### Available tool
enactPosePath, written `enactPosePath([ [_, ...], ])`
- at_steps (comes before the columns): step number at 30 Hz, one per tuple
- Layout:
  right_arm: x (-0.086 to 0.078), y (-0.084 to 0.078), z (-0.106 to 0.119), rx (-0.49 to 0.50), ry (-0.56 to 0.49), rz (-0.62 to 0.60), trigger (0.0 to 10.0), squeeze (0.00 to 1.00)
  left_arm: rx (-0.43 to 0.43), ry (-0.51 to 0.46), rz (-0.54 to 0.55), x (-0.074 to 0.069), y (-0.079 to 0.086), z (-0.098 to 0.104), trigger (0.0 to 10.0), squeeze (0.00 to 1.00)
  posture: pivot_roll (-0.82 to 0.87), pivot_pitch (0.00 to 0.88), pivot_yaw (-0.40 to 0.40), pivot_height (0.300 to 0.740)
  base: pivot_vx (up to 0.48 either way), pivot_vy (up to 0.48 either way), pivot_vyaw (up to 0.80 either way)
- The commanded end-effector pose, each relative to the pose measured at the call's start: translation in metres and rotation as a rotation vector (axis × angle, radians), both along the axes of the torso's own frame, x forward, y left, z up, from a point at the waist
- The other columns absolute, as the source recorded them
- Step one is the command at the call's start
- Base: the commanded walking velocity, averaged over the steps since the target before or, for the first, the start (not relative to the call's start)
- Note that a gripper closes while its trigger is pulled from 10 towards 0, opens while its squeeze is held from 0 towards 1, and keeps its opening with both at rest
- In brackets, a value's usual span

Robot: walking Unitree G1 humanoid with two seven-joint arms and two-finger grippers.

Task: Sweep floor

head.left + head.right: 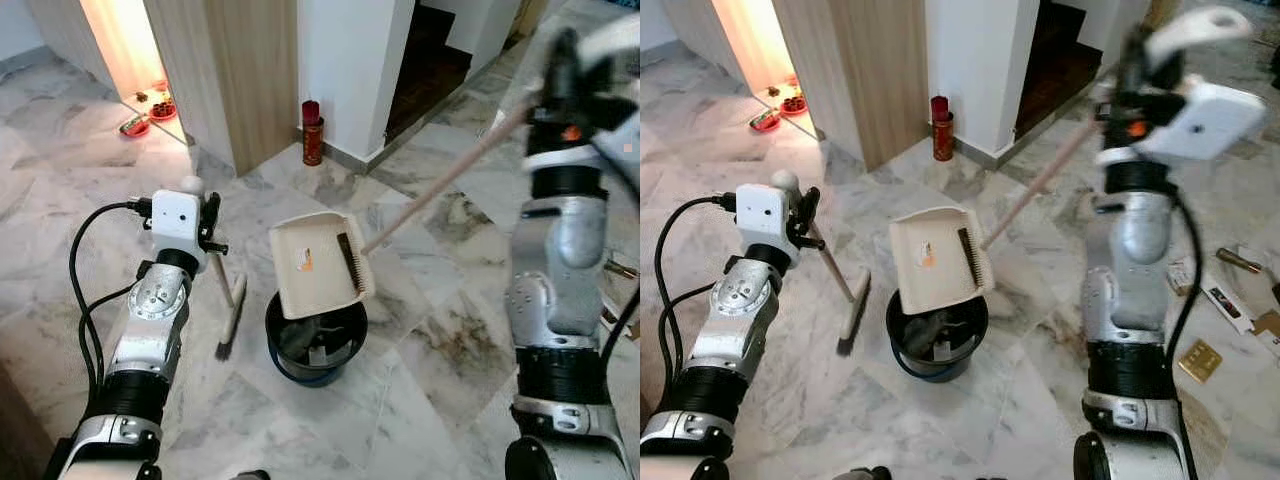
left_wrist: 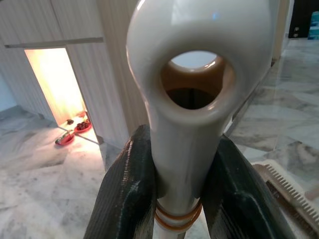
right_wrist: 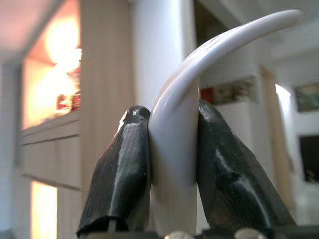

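On the marble floor (image 1: pixel 420 400) in the left eye view, a dark bucket (image 1: pixel 285 355) stands between the two silver arms, and a beige dustpan (image 1: pixel 315 262) is tipped over its mouth, its long wooden handle (image 1: pixel 440 185) rising toward the right hand (image 1: pixel 560 60), which is blurred near the top edge. Just beside the bucket, the left hand (image 1: pixel 212 225) holds a small broom (image 1: pixel 230 310) by its handle, the bristle head touching the floor. A red canister (image 1: pixel 312 133) stands against the white wall corner, well apart from the bucket. Across the right eye view, papers and a small gold packet (image 1: pixel 1200 360) lie on the floor beside the right arm. Seen from the left wrist view, two black fingers (image 2: pixel 127 194) are clamped on the white broom handle top (image 2: pixel 189 99), which has a hanging hole through it. Along the right wrist view, black fingers (image 3: pixel 124 169) pinch the curved white end of the dustpan handle (image 3: pixel 174 149).
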State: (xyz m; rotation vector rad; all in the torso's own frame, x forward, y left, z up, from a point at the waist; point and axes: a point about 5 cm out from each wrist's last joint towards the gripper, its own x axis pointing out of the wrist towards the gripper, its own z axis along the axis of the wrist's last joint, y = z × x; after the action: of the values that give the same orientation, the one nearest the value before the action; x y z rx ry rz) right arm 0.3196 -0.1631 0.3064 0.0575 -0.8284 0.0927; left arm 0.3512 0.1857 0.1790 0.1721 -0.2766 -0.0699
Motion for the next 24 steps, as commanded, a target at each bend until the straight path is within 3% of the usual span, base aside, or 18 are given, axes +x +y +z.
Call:
enactPosePath([
  [1, -0.015, 0.005, 0.017, -0.038, -0.122, 0.015, 10.0, 0.00, 0.002, -0.065, -0.006, -0.002, 0.001, 0.013, 10.0, 0.00, 0.12, 0.126, -0.027, 0.740, 0.000, 0.000, 0.00],
  [11, -0.032, 0.039, 0.014, -0.150, -0.180, 0.115, 10.0, 0.00, 0.012, -0.072, -0.019, -0.002, 0.000, 0.015, 10.0, 0.00, 0.12, 0.125, -0.025, 0.740, 0.000, 0.000, 0.00],
  [15, -0.045, 0.062, 0.011, -0.245, -0.215, 0.185, 10.0, 0.00, 0.013, -0.070, -0.023, -0.002, 0.000, 0.014, 10.0, 0.00, 0.12, 0.126, -0.024, 0.740, 0.000, 0.000, 0.00],
  [24, -0.062, 0.084, 0.008, -0.351, -0.269, 0.244, 10.0, 0.00, 0.012, -0.073, -0.028, -0.002, -0.001, 0.015, 10.0, 0.00, 0.11, 0.129, -0.023, 0.740, 0.000, 0.000, 0.00],
])
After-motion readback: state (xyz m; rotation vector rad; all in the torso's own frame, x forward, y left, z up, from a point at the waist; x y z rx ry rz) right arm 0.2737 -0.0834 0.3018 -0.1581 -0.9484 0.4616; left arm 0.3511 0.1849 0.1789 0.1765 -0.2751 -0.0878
